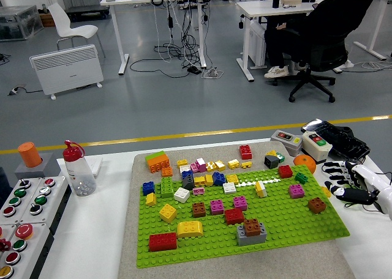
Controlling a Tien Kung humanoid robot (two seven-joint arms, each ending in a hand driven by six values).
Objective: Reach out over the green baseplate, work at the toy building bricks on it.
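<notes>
Risk: right hand [348, 182], fingers spread, empty, at edge of green studded plastic baseplate [275, 230]. Reach inward could knock small brown square brick [316, 205] or orange ball [304, 163].

You find no text, label, brand or number that can be read anywhere in this view. The button boxes [304, 142] beyond the green baseplate [282, 227] carry small markings beside their red and green buttons, but these are too small for you to make out. The control panel [24, 212] at your left edge shows only coloured buttons, and the bottle [78, 169] shows you no legible print.
</notes>
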